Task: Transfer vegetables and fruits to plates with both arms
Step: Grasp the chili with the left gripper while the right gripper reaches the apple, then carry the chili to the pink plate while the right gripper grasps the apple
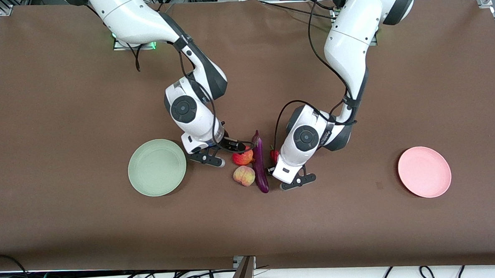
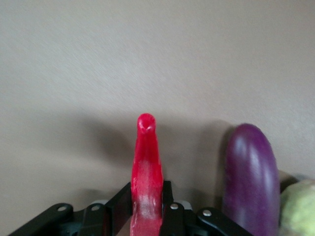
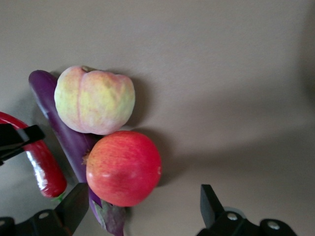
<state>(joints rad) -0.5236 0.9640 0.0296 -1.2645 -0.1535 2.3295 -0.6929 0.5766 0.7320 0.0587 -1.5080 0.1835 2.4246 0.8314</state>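
We're at pickup: left gripper fingers pinching the chili on worktop beside eggplant; right gripper fingers spread above the pomegranate. Next: close, lift, carry to plates.

High front camera looks down across the whole table at both arms' bases. Each wrist camera sits close above the cloth — both catch the eggplant, probably the chili pepper too.
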